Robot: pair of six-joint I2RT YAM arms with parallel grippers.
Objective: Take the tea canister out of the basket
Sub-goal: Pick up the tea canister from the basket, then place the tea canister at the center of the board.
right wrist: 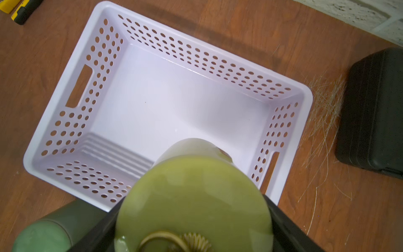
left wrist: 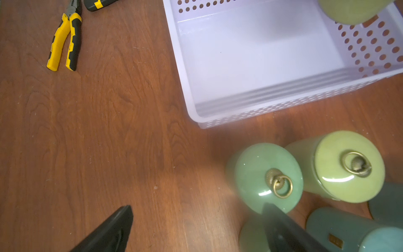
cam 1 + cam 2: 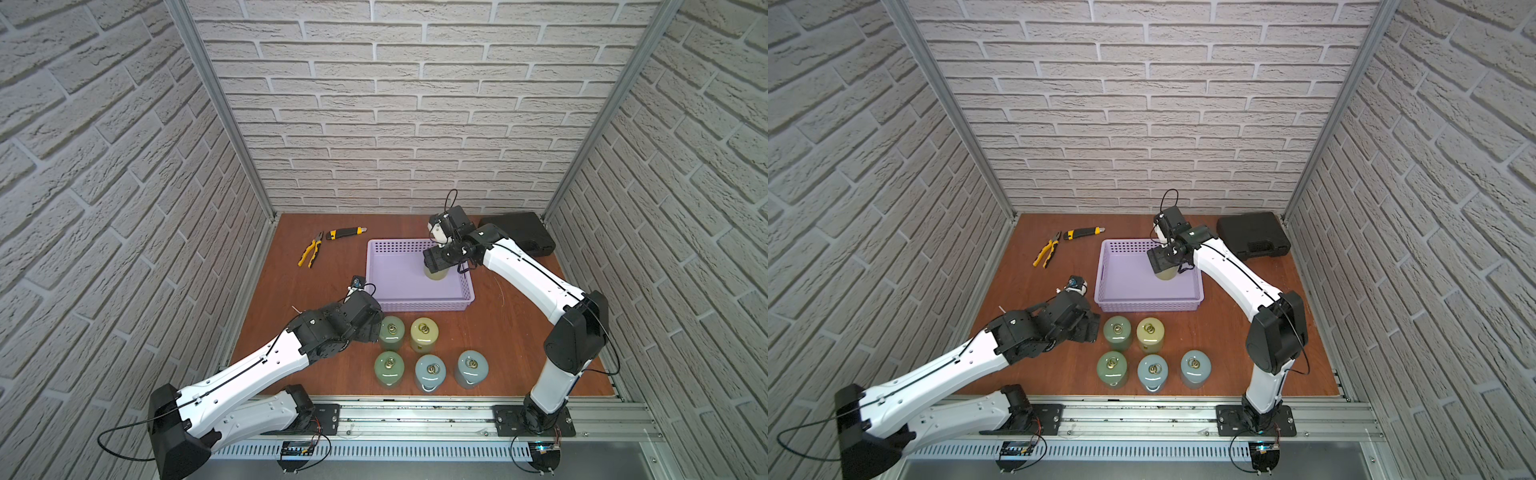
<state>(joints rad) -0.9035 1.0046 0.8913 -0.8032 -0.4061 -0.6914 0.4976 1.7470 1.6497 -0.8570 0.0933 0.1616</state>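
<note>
The lavender basket [image 3: 415, 306] [image 3: 1150, 305] sits mid-table. A yellow-green tea canister [image 3: 435, 274] [image 3: 1165, 274] with a brass ring on its lid is upright over the basket's right part, close to the right wall. My right gripper [image 3: 436, 259] [image 1: 192, 205] is shut on the tea canister [image 1: 194, 196], one black finger on each side of its lid. Its base seems slightly off the basket floor [image 1: 174, 104]. My left gripper [image 3: 370, 328] [image 2: 197, 208] is open over bare table, just left of a green canister [image 2: 268, 176], and holds nothing.
Several more canisters [image 3: 424, 334] stand in two rows on the table in front of the basket. Yellow pliers [image 3: 311, 249] and a utility knife [image 3: 347, 232] lie at the back left. A black hard case [image 3: 519, 237] is at the back right.
</note>
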